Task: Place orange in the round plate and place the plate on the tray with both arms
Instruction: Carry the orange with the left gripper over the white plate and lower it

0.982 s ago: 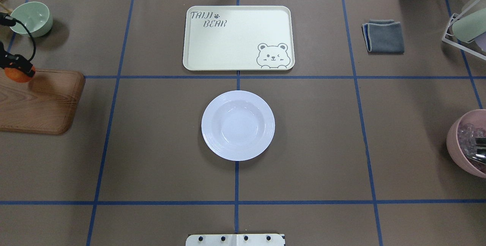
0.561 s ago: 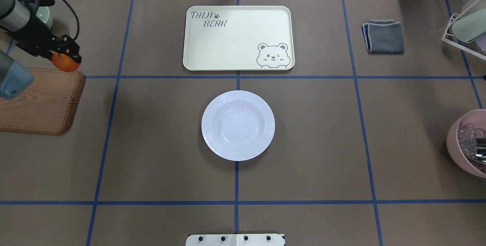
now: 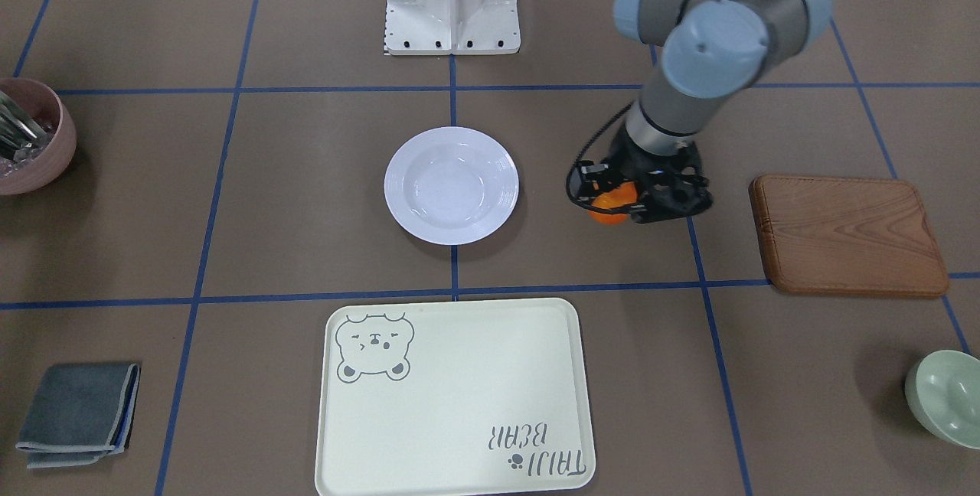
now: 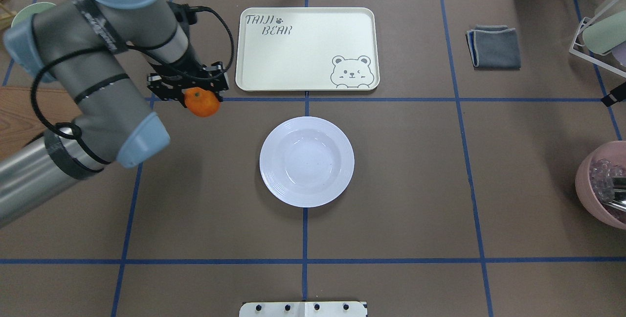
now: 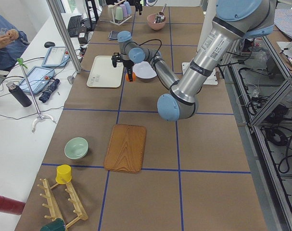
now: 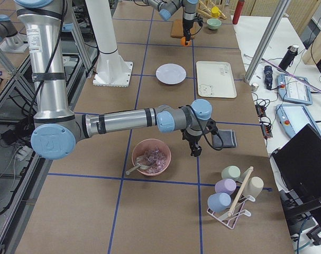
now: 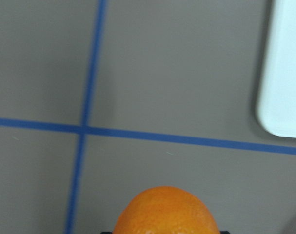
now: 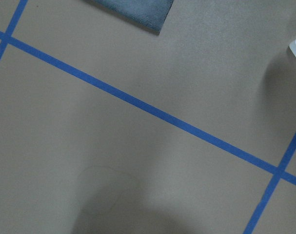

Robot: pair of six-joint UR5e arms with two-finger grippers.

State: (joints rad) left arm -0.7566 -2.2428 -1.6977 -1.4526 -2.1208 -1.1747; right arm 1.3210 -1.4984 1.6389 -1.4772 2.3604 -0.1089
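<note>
My left gripper [image 4: 198, 96] is shut on the orange [image 4: 201, 103] and holds it above the table, just off the near-left corner of the cream tray [image 4: 306, 48]. In the front view the orange [image 3: 610, 206] hangs to the right of the white round plate [image 3: 452, 184], clear of its rim. The plate [image 4: 306, 161] lies empty at the table's centre, on the near side of the tray. In the left wrist view the orange [image 7: 166, 210] fills the bottom edge. My right gripper [image 6: 193, 148] hovers far right near the grey cloth; it is open.
A wooden board [image 3: 846, 234] and a pale green bowl [image 3: 945, 396] lie on my left side. On my right are a pink bowl [image 4: 604, 185] with utensils, a folded grey cloth [image 4: 494, 46] and a cup rack [image 4: 599, 38].
The left arm has swung in from the table's left edge, carrying the orange from over the wooden board to beside the tray's corner. Plate and tray have not moved.
</note>
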